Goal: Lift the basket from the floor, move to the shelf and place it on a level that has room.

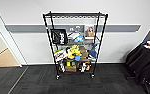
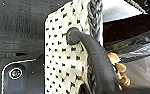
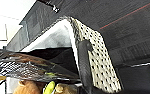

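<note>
The basket [image 2: 66,57] hangs close under both wrist cameras, its cream-and-dark weave and white lining [image 3: 53,37] showing above the dark carpet floor [image 2: 18,25], with a dark handle [image 2: 96,57] arching off its side; it looks lifted clear of the floor, carried between the arms. Whether either gripper is spread or pinched on a handle I cannot tell, since no fingers can be made out. In the head view the shelf [image 1: 75,43] stands at twelve o'clock against the wall, its lower tiers crowded with packets and boxes, while the top level [image 1: 76,15] looks bare. Black-draped furniture [image 1: 143,60] sits at three o'clock. To do this well, I judge the robot should approach squarely, keep the basket level so its contents stay inside, and raise it high enough to clear the top rim before setting it down.
</note>
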{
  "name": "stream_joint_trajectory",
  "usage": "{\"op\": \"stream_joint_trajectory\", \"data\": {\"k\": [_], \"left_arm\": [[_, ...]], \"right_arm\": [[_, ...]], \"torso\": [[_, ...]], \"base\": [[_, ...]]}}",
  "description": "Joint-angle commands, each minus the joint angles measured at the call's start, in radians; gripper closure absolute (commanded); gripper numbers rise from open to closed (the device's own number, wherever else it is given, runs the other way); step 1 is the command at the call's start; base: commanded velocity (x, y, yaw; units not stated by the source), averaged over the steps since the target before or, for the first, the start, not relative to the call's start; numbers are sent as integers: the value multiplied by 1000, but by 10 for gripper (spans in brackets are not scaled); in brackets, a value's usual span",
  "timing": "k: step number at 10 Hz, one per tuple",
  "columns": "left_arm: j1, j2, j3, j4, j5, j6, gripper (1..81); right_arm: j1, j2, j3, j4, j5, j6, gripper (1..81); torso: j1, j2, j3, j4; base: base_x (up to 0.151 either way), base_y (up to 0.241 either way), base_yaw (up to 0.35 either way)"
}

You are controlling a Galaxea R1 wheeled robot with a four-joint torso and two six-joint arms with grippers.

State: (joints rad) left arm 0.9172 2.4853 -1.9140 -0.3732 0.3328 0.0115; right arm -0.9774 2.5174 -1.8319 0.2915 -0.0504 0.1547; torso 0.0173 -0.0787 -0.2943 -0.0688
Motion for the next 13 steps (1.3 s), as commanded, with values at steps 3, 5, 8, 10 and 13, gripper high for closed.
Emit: {"op": "stream_joint_trajectory", "data": {"k": [3,5,8,10,13], "left_arm": [[-93,-25,36,-15,84,12,811],[-93,-23,36,-13,84,12,811],[-88,-28,72,-7,81,12,811],[-88,-28,81,-7,78,12,811],[-85,-28,84,-6,78,13,811]], "right_arm": [[87,-29,43,17,-42,9,811],[85,-29,43,17,-42,9,811],[82,-29,56,17,-42,9,811],[79,-32,65,17,-42,9,811],[70,-29,68,17,-42,9,811]], "torso": [[-4,14,0,0],[-4,28,27,0],[-4,30,92,0],[-4,30,80,0],[-5,30,106,0]], "base": [[0,0,0],[0,0,0],[0,0,0],[0,0,0],[0,0,0]]}}
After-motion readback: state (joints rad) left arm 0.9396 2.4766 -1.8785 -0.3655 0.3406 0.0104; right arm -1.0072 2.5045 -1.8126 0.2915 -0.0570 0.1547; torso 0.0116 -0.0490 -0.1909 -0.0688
